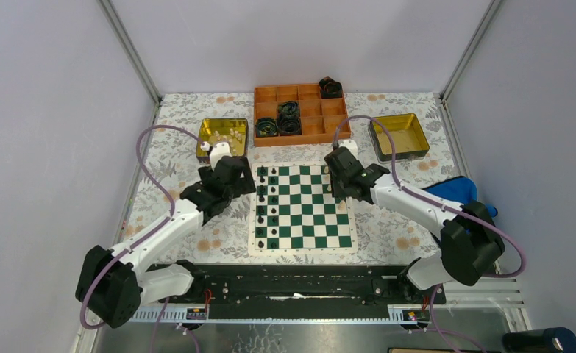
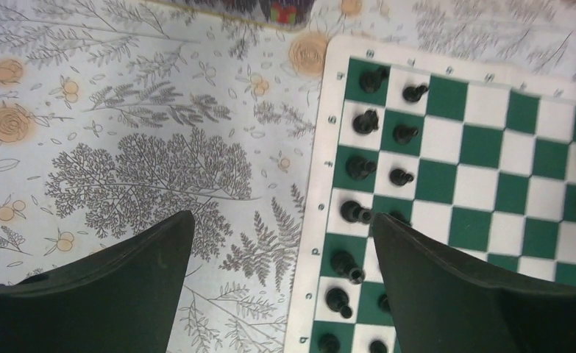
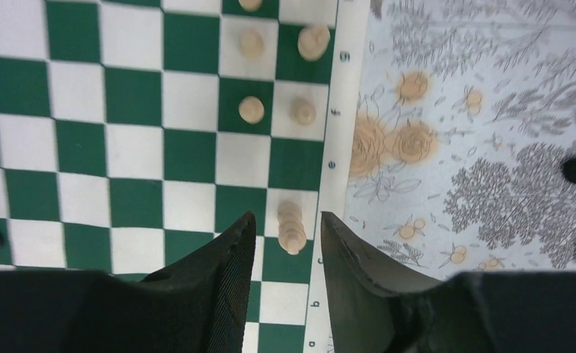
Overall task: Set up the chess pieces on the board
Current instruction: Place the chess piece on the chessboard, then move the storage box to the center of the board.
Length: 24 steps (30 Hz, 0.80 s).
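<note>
Chess piece [image 3: 292,225], cream, stands below parted jaws of right gripper [image 3: 288,218], seemingly untouched; left gripper [image 2: 282,217] gapes above board [image 2: 483,143] edge.

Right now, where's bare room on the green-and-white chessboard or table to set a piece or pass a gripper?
Free: middle files of the green-and-white chessboard, between black turned pieces and cream turned pieces; floral tablecloth left of the board. Crowded: the black edge files, and the cream edge where the right gripper is above one piece.

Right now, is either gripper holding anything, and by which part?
Nothing is held. The right gripper stands open above a cream piece on the board. The left gripper is wide open and empty.
</note>
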### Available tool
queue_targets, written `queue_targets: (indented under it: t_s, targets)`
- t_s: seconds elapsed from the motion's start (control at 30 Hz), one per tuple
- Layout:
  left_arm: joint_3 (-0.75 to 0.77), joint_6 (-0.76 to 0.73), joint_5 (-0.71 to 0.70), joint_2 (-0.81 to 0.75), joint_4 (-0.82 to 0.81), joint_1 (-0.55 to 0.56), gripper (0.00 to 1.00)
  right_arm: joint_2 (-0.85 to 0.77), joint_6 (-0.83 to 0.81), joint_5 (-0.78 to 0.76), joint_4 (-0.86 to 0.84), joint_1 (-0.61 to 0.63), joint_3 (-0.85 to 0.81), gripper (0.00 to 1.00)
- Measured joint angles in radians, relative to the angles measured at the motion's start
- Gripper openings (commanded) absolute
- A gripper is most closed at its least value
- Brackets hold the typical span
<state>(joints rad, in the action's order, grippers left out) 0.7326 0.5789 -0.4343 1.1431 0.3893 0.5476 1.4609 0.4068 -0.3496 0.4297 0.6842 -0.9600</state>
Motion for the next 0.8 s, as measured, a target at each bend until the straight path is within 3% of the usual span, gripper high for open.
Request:
queue_targets:
  t_s: [0.17,0.33,0.57,0.8]
  targets:
    - [0.102,0.078,-0.038,0.015,0.034,-0.036,0.99,-0.003,-0.043,-0.027,0.005,0.000,-0.085,0.45]
    - [0.210,0.198,-0.018,0.110,0.036,-0.177,0.98,0.003,-0.098,-0.036,-0.002,0.000,-0.139,0.45]
    - [0.222,0.352,0.101,0.290,0.039,-0.405,0.94,0.066,-0.171,-0.045,-0.032,-0.001,-0.217,0.45]
    - [0.222,0.422,0.184,0.394,0.035,-0.468,0.93,0.097,-0.214,-0.034,-0.050,-0.011,-0.247,0.45]
